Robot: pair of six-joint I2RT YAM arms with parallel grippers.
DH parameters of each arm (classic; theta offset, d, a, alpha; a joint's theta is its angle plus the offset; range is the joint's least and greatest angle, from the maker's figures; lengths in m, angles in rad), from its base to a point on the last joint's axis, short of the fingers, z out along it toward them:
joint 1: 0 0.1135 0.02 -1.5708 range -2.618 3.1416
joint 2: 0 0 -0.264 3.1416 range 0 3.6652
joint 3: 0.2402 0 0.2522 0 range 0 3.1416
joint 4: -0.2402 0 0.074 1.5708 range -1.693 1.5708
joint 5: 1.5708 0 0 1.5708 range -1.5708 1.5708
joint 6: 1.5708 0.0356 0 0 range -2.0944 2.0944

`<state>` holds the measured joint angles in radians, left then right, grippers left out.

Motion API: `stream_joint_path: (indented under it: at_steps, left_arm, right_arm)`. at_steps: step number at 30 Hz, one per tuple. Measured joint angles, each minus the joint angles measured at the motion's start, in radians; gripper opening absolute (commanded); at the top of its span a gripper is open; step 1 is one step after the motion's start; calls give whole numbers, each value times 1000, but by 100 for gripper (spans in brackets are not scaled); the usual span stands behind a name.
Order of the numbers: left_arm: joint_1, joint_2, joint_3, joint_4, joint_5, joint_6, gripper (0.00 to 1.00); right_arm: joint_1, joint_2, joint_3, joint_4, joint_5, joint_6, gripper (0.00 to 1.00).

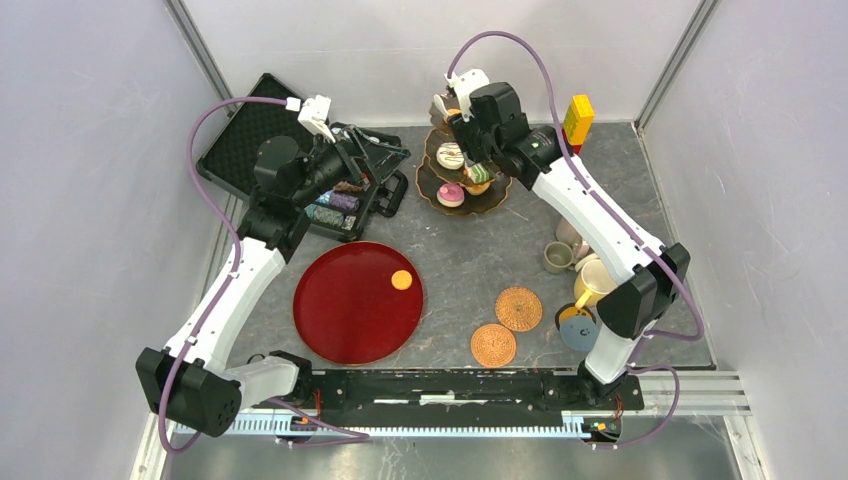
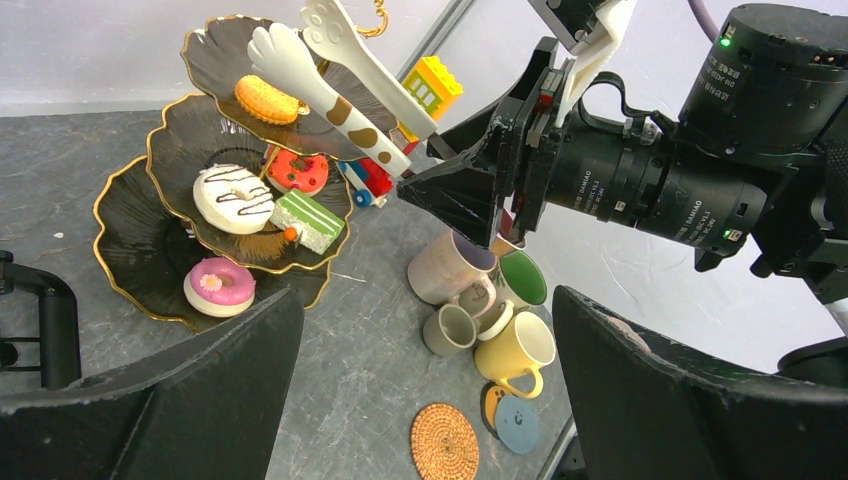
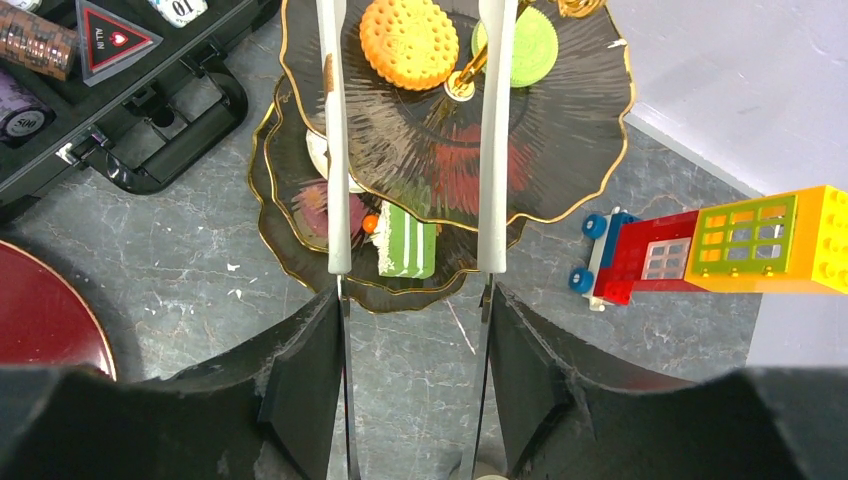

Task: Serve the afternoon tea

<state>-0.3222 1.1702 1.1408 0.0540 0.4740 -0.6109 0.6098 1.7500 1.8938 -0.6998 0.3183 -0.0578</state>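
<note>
Grey marbled tabletop enclosed by white walls, viewed from its near edge. At the back centre is a three-tier stand of dark, gold-rimmed plates.

- **Top tier:** an orange biscuit and a green macaron.
- **Middle tier:** a white donut with dark stripes, a green cake slice and a red sweet.
- **Bottom tier:** a pink donut.

The right fingers are closed on the handle end of the white tongs. The two tong arms are spread and reach over the top tier, one on each side of the orange biscuit. Whether they touch it cannot be told.

The left fingers are spread wide with nothing between them. They are over a black case of chips at the back left.

A round red tray lies at the front left and carries one orange sweet.

To the right of the stand, four mugs cluster together: a lilac mug, a green-lined mug, a small grey mug and a yellow mug. A blue coaster lies just beside the yellow mug. A woven coaster and a second woven coaster lie between the mugs and the tray.

A red-and-yellow block tower stands near the stand at the back right.
</note>
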Motion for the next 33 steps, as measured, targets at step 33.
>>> stream_joint_path:
  at_steps: [33]
  left_arm:
    - [0,0,0,1,0,0,100]
  right_arm:
    - [291,-435,-737,211,-298,-14,49]
